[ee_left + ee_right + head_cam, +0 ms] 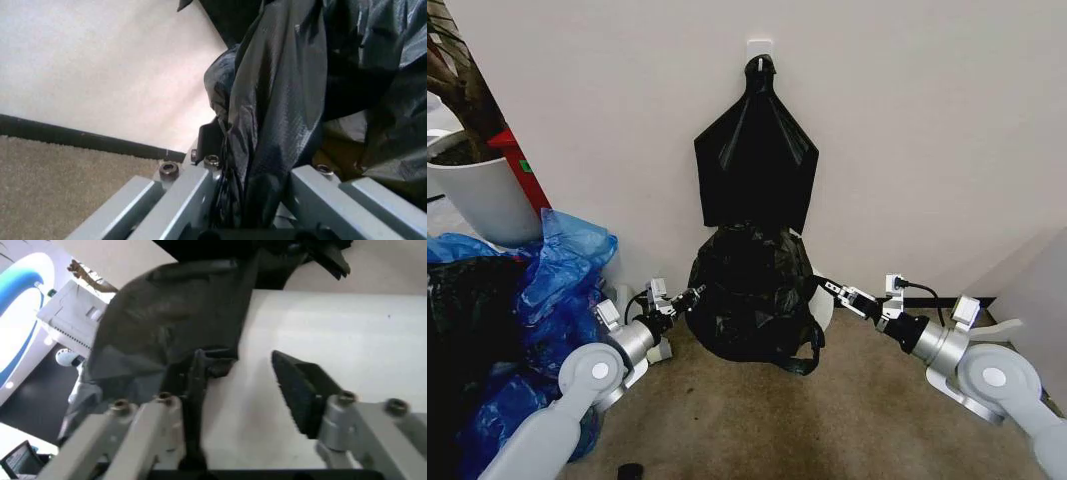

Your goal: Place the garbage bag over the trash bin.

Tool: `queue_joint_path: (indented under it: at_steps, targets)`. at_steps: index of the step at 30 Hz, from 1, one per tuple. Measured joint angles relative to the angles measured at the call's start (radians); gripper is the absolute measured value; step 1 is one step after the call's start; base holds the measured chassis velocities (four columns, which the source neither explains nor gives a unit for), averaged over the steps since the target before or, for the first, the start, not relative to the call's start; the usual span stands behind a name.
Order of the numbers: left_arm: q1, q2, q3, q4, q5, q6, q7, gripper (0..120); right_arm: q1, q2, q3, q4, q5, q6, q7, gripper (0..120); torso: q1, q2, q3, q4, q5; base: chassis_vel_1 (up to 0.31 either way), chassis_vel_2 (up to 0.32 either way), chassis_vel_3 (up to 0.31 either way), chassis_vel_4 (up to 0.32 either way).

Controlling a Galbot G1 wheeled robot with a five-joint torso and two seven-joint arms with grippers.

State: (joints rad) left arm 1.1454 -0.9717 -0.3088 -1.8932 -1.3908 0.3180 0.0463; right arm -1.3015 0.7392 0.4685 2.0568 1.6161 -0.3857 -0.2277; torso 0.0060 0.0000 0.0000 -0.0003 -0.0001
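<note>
Bag (pixel 752 300) drapes over the bin (pixel 823 308), standing upright against the wall at 12 o'clock from the robot; only a pale sliver of bin shows at the bag's 3 o'clock side, the rest is hidden. Bag's long axis runs vertical. Left gripper (pixel 689 296), at the bag's 9 o'clock edge, is clamped on a fold of film (pixel 267 150). Right gripper (pixel 829 288), at 3 o'clock, has jaws partly open and closing, film lying against one finger (pixel 193 390), nothing pinched.
</note>
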Motion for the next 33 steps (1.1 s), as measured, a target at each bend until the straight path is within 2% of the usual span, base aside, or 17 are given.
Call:
queue_joint_path:
  at_steps: [2, 3, 4, 5, 9, 17, 25, 30, 33]
  targets:
    - [0.003, 0.000, 0.000, 0.001, 0.005, -0.001, 0.000, 1, -0.001, 0.001, 0.000, 0.007, 0.003, 0.005, 0.012, 23, 0.000, 0.000, 0.000, 0.0000, 0.0000, 0.000, 0.000, 0.000, 0.000]
    - [0.003, 0.000, -0.001, 0.002, 0.005, -0.001, 0.000, 1, -0.001, 0.002, 0.000, 0.008, 0.003, 0.006, 0.012, 23, 0.000, 0.000, 0.000, 0.0000, 0.0000, 0.000, 0.000, 0.000, 0.000]
    - [0.005, 0.001, -0.001, 0.002, 0.008, -0.001, 0.000, 1, 0.000, 0.003, 0.000, 0.011, 0.004, 0.010, 0.020, 15, 0.000, 0.000, 0.000, 0.0000, 0.0000, 0.000, 0.000, 0.000, 0.000]
    - [0.005, 0.001, -0.001, 0.002, 0.008, -0.001, 0.000, 1, 0.000, 0.003, 0.000, 0.011, 0.004, 0.010, 0.020, 15, 0.000, 0.000, 0.000, 0.0000, 0.0000, 0.000, 0.000, 0.000, 0.000]
    - [0.005, 0.004, -0.002, 0.002, 0.009, -0.002, 0.000, 1, 0.003, 0.004, 0.000, 0.008, -0.004, 0.016, 0.026, 0, 0.000, 0.000, 0.000, 0.0000, 0.0000, 0.000, 0.000, 0.000, 0.000]
    - [-0.003, 0.003, -0.003, 0.020, 0.005, -0.003, 0.005, 1, -0.009, 0.001, 0.026, 0.009, 0.014, 0.018, 0.023, 0, 0.000, 0.000, 0.000, 0.0000, 0.0001, 0.000, 0.000, 0.000, 0.000]
    - [-0.019, -0.007, -0.016, 0.094, -0.038, -0.031, 0.052, 1, -0.033, -0.009, 0.060, -0.047, -0.059, -0.024, -0.188, 0, 0.000, 0.000, 0.000, -0.0001, 0.0000, 0.000, 0.000, 0.000, 0.000]
    - [-0.017, -0.003, -0.020, 0.091, -0.048, -0.033, 0.070, 1, -0.043, -0.004, 0.054, -0.037, -0.063, -0.038, -0.195, 1, 0.000, 0.000, 0.000, -0.0001, 0.0000, 0.000, 0.000, 0.000, 0.000]
    - [-0.016, -0.003, -0.021, 0.083, -0.051, -0.033, 0.080, 1, -0.031, 0.008, 0.038, -0.030, -0.057, -0.039, -0.167, 12, 0.000, 0.000, 0.000, 0.0000, 0.0002, 0.000, 0.000, 0.000, 0.000]
